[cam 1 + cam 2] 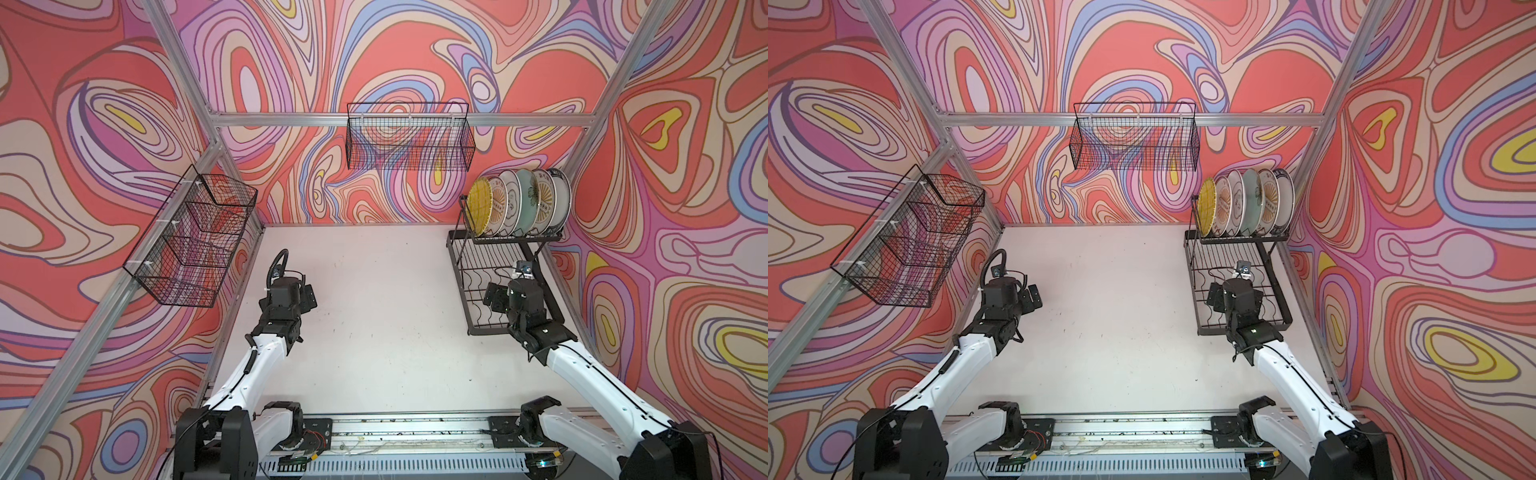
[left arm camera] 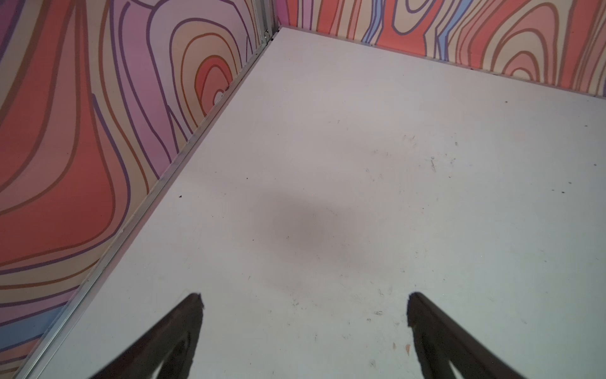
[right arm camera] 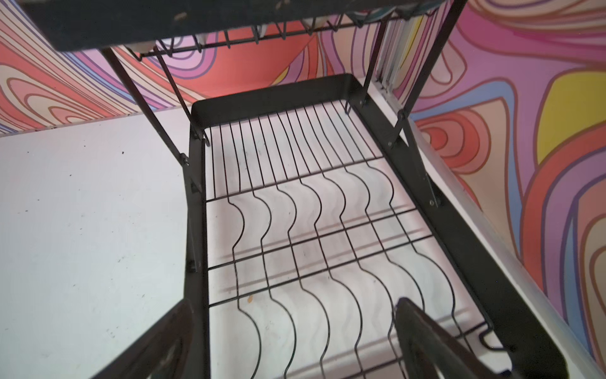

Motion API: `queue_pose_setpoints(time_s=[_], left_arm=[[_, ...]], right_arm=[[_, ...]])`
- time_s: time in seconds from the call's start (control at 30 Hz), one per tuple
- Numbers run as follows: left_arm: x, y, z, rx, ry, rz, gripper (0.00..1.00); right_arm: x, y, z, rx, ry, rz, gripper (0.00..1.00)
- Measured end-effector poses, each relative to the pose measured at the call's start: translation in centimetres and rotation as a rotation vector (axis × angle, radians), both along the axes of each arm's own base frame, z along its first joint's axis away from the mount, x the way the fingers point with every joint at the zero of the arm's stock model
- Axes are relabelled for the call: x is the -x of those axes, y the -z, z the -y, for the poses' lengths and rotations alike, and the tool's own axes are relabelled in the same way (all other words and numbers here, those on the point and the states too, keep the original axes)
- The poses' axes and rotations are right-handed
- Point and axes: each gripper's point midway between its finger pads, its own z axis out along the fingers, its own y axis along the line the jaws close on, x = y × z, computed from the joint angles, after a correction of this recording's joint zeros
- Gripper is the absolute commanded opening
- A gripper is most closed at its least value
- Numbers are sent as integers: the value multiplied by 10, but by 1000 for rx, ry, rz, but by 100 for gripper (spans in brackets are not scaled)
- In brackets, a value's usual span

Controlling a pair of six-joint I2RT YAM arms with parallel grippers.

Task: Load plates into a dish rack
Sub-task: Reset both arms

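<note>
Six plates (image 1: pixel 519 203) stand on edge in the upper tier of the dish rack (image 1: pixel 515 239), far right on the tabletop (image 1: pixel 374 311); left hand (image 2: pixel 305 298) wide, empty; right hand (image 3: pixel 295 303) wide, empty, over the lower tier.

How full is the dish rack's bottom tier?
Empty. The bottom tier shows only bare wavy wires; the six plates stand on edge in the upper tier.

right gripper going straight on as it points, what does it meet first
Probably the wavy lower-tier wires of the dish rack, just ahead between the open fingers of the right gripper; depth is unclear.
</note>
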Motion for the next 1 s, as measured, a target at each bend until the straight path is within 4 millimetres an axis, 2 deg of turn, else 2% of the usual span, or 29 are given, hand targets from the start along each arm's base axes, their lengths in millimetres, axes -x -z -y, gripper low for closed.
queue_pose_setpoints(time_s=[0.1,0.17,0.23,0.3,0.47,0.63,0.7,0.8,0.87,1.0], left_arm=[[-6,17,-1,-38,32,61,100],[0,41,0,-49,48,58,100],[7,63,-1,-43,54,38,100],[7,72,-1,-36,65,50,100],[-12,61,9,-29,128,177,100],[-21,74,32,-5,278,176,100],[-31,70,37,13,320,167,100],[-46,51,41,11,358,219,100],[-48,49,44,16,377,225,100],[-47,50,47,23,390,219,100]], right_arm=[[3,19,2,33,-27,13,98],[2,27,10,29,-21,9,98],[-5,27,21,4,-3,23,98],[-12,28,33,-18,18,38,98],[-25,29,51,-54,40,77,98],[-33,34,56,-74,32,164,98],[-35,47,56,-73,24,190,98],[-38,72,56,-72,18,187,98],[-43,84,58,-72,17,187,98],[-51,93,58,-74,8,211,98]])
